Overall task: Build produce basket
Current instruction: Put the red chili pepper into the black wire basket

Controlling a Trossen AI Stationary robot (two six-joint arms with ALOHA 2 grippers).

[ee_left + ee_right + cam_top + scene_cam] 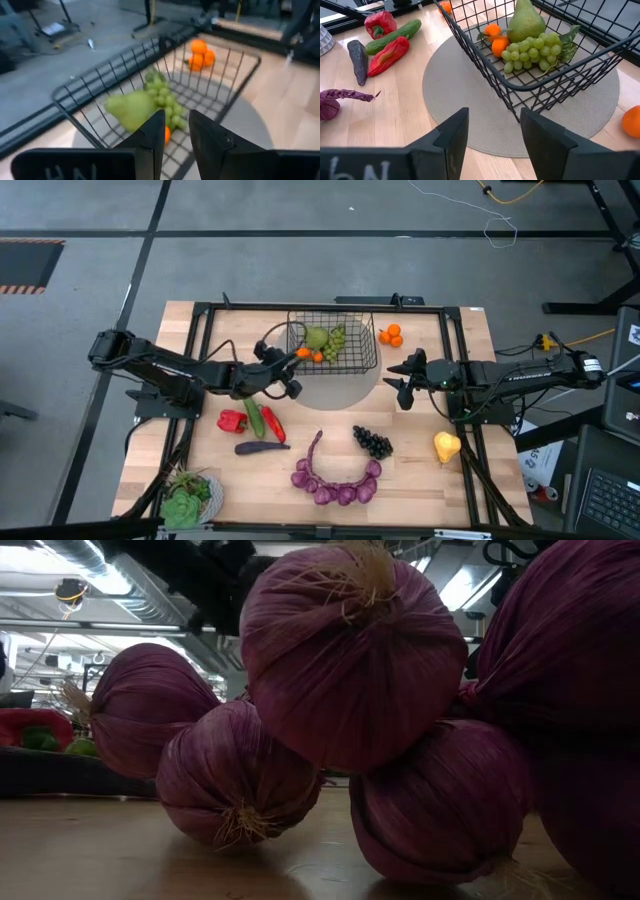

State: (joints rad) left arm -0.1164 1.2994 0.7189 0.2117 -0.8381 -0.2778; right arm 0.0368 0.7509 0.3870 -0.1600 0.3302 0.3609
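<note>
Orange fruit [166, 135] sits in the basket and the left gripper [297, 356] is empty; right gripper [398, 381] waits, narrowly parted, empty.

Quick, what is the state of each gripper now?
Left gripper: fingers partly open, holding nothing.
Right gripper: fingers open, holding nothing.
</note>
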